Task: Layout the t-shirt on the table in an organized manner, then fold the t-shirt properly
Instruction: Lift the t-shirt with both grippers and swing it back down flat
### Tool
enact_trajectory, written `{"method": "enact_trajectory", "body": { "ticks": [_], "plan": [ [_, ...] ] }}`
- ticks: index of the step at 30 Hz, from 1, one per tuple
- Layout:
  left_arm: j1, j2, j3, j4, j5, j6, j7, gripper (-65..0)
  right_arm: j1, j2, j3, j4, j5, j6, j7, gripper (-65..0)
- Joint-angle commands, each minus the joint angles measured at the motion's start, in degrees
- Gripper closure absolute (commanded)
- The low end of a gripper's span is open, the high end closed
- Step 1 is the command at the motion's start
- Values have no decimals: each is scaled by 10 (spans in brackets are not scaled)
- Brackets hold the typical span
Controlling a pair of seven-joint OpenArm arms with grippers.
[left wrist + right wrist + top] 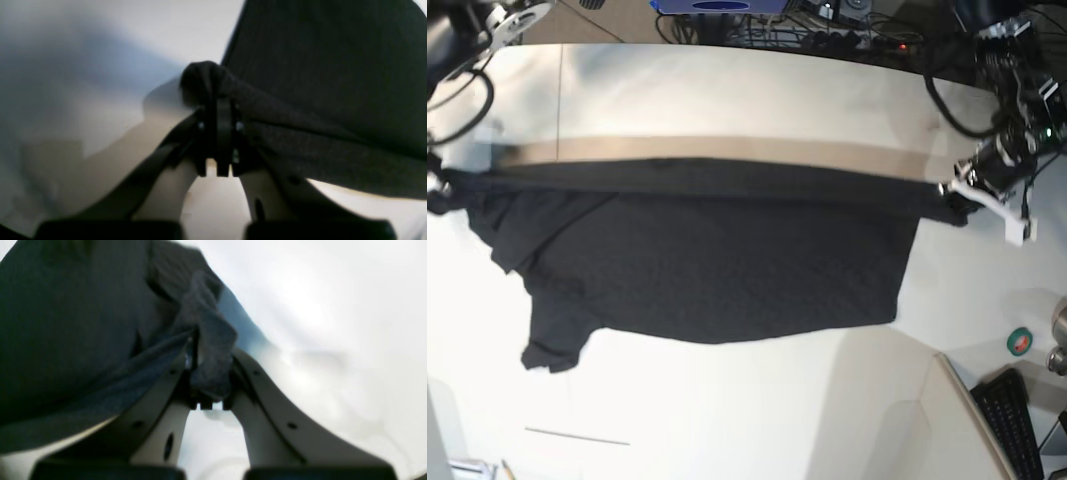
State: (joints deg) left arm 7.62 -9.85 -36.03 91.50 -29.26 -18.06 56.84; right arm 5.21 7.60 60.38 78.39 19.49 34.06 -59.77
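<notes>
The base view looks down from high above onto the table [727, 410], taking in the whole t-shirt [717, 250] stretched across it. The left wrist view sits very close behind the left gripper [218, 100], looking along it at the t-shirt's corner, table beyond. The right wrist view sits equally close behind the right gripper [208, 350], facing the t-shirt's opposite corner. Both wrist views are blurred, so fine detail is probably unreliable. All three views share the t-shirt.
</notes>
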Motion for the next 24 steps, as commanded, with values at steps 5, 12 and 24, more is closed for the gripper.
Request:
{"method": "enact_trajectory", "body": {
  "ticks": [5,12,24],
  "plan": [
    [-115,-12,-3,17,1,23,44,0,93,32,-63,12,6,-98,3,0],
    [-249,-21,62,-21,2,25,76,0,225,65,-159,-69,6,-156,33,0],
    [-470,-38,165,-225,1,90,5,0,414,147,-274,-253,6,-174,166,0]
  ]
}}
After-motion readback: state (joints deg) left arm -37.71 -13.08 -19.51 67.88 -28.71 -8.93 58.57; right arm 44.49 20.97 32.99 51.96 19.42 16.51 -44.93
